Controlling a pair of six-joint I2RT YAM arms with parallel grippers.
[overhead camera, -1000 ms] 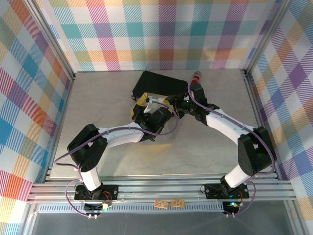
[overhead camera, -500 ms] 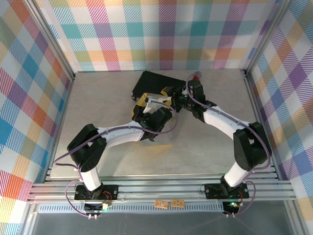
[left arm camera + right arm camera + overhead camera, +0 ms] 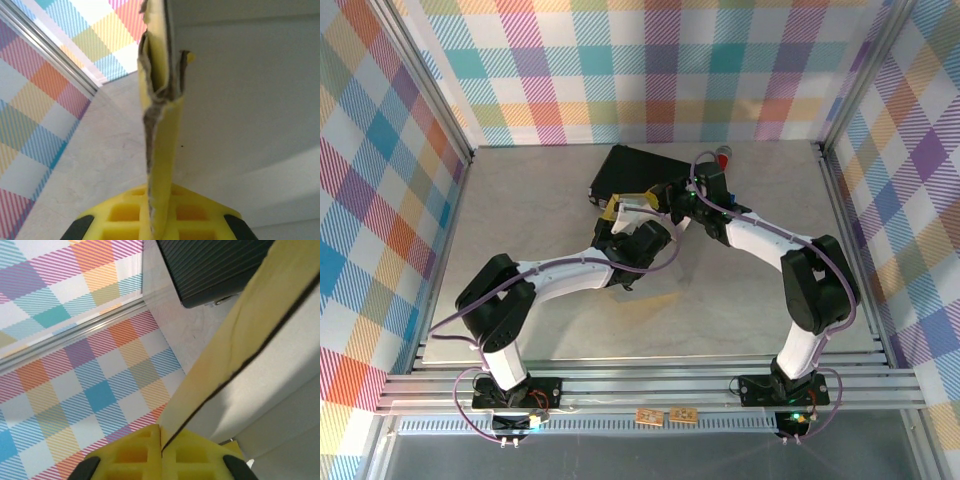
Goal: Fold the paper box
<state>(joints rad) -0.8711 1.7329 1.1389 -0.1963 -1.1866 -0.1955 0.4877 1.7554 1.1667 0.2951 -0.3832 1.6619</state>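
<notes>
Figure: the two arms meet at the rear centre of the table [image 3: 540, 220], just in front of the black case [image 3: 642, 168]. Bare grey surface lies open to left, right and front, bounded by plaid walls [image 3: 380, 150]. The box [image 3: 620, 204] hangs between the grippers. The left gripper [image 3: 160, 222] pinches its folded edge (card upright, frayed). The right gripper [image 3: 161, 447] is clamped fully on another edge.

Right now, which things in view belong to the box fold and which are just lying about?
Job: bright yellow thin cardboard paper box, pinched in the left claw and the right claw.
Lying about: black rectangular hard case; red cylinder with a grey end near the back wall.
</notes>
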